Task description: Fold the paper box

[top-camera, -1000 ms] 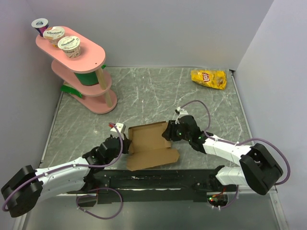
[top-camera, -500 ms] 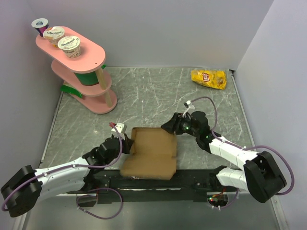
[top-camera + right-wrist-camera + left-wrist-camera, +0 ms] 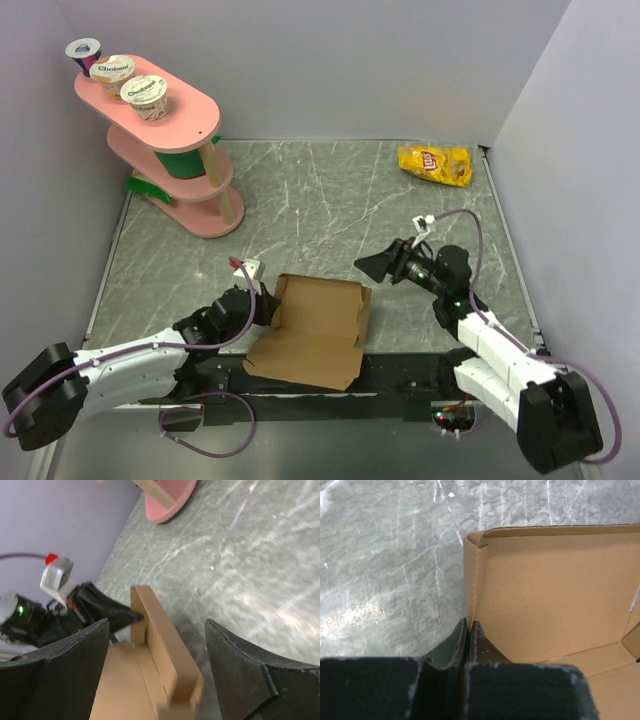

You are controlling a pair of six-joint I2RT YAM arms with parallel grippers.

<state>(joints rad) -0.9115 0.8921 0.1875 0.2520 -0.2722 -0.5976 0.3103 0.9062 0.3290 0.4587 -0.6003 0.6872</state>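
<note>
The paper box is brown cardboard, open on top, with low walls raised at its far and left sides. It lies near the table's front edge. My left gripper is shut on the box's left wall; in the left wrist view its tips pinch that wall's edge, with the box's inside to the right. My right gripper is open and empty, just right of the box's far right corner and apart from it. The right wrist view shows the far wall between its spread fingers.
A pink tiered stand with yogurt cups stands at the far left. A yellow chip bag lies at the far right. The box's near part overhangs the black rail at the table's front. The stand's foot shows in the right wrist view.
My right gripper has let go of the box and drawn back to the right. The box's near panel has dropped open toward the front edge. My left gripper stays shut on the left wall.
</note>
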